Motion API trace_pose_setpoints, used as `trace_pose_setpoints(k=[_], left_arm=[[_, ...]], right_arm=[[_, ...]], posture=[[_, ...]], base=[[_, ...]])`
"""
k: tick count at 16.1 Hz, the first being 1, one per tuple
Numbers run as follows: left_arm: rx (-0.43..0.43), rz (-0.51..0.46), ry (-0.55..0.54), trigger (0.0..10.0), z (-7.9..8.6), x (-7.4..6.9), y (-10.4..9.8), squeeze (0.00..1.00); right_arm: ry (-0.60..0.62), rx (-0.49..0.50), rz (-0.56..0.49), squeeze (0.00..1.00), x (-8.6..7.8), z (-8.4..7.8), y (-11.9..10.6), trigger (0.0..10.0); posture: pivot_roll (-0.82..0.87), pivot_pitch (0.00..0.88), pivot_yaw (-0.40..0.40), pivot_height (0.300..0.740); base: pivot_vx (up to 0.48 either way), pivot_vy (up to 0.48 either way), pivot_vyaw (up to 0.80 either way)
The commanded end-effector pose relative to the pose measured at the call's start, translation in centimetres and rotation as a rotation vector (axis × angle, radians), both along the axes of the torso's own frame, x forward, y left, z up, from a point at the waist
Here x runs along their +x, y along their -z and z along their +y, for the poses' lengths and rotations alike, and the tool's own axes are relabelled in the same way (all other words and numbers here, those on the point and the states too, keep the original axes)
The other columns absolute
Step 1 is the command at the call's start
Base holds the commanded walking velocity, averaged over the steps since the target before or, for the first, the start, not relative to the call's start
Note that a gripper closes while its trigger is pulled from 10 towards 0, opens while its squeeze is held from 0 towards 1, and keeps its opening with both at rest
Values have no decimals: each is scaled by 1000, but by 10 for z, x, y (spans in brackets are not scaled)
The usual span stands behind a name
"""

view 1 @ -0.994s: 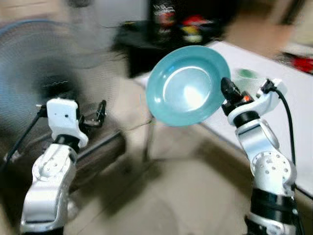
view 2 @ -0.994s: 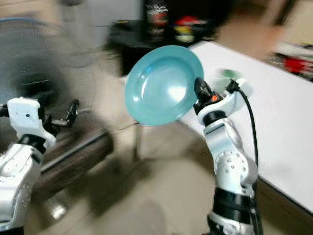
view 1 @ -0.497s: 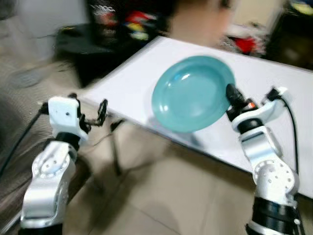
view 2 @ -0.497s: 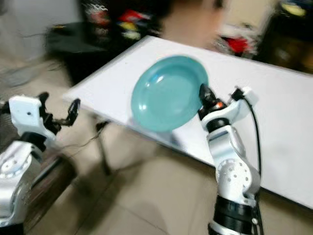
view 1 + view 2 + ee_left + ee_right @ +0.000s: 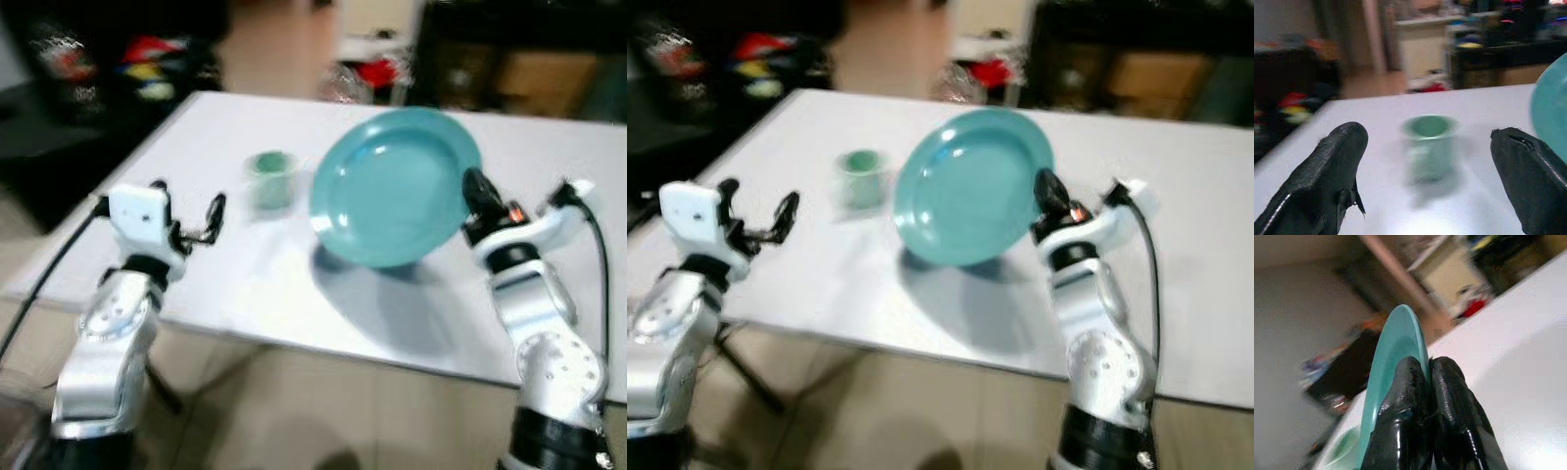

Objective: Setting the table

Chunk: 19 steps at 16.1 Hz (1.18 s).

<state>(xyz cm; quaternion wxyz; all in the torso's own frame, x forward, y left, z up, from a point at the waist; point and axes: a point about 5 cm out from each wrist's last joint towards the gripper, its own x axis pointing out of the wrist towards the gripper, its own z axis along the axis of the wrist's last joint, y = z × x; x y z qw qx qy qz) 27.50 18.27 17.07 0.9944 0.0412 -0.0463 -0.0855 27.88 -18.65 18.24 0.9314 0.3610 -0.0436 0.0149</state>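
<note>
A white table (image 5: 245, 284) stands before the robot. The right gripper (image 5: 474, 189) is clenched on the rim of a teal plate (image 5: 392, 186), tilted above the table. A green cup (image 5: 270, 178) stands left of it. The left gripper (image 5: 191, 211) is released, above the near left edge.

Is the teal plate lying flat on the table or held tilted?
Tilted. The right pincer grips the plate by its rim above the white table.
</note>
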Motion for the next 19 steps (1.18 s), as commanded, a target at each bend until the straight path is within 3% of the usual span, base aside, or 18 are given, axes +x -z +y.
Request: trace_pose_setpoints(k=[1,8,10,14,15,18,19], left_arm=[[7,4,-11,10000,7,-1,-1,0],[30,17,-10,10000,13,-2,-2,0],[65,43,3,10000,13,-4,0,0],[84,122,186,10000,3,-20,6,0],[71,192,284,10000,-3,-28,12,0],[66,316,393,10000,-8,-37,23,0],[8,340,471,10000,-13,-44,23,0]], right_arm=[[-21,13,-43,0,0,5,-10,10000],[-50,45,-25,0,-4,11,-5,10000],[-49,53,-11,0,-4,11,-3,10000],[-59,66,47,0,-1,10,7,10000],[-65,53,105,0,4,11,14,10000],[-57,118,154,0,13,11,19,10000],[-81,125,187,0,20,14,24,10000]], posture=[[39,0,38,740],[52,0,54,740],[57,0,55,740],[68,0,48,740],[69,0,45,740],[69,0,41,740],[77,0,36,740]], base=[[0,465,0],[0,457,0],[0,0,0],[0,0,0],[0,0,0],[0,0,0],[0,0,0]])
